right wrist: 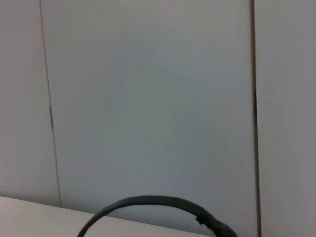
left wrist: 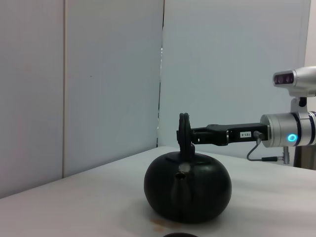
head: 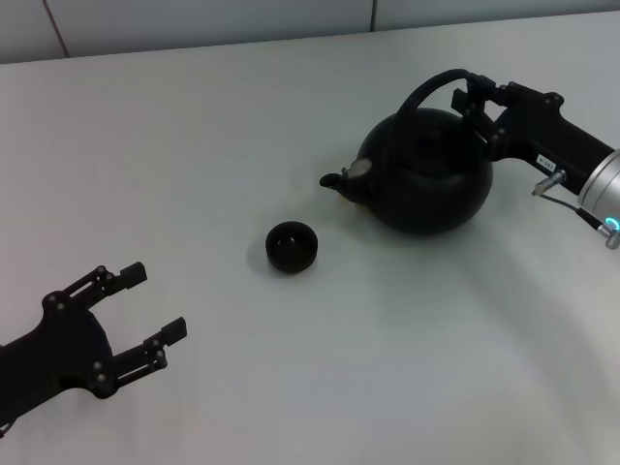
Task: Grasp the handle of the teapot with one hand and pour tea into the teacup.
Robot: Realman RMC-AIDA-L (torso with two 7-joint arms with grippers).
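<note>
The matte black teapot (head: 426,179) stands on the white table at the right, spout pointing left toward the teacup (head: 292,247), a tiny black cup a short way off the spout. My right gripper (head: 481,116) is at the right end of the arched handle (head: 426,92), level with it. The left wrist view shows the teapot (left wrist: 187,190), its handle (left wrist: 184,123) edge-on and the right gripper (left wrist: 187,137) reaching it from the side. The right wrist view shows only the handle's arc (right wrist: 148,200). My left gripper (head: 153,302) is open and empty at the near left.
A small brownish mark (head: 341,197) lies on the table under the spout. The white table (head: 242,126) meets a pale panelled wall (head: 194,19) at the back. The right arm's silver wrist with a blue light (head: 608,225) is at the right edge.
</note>
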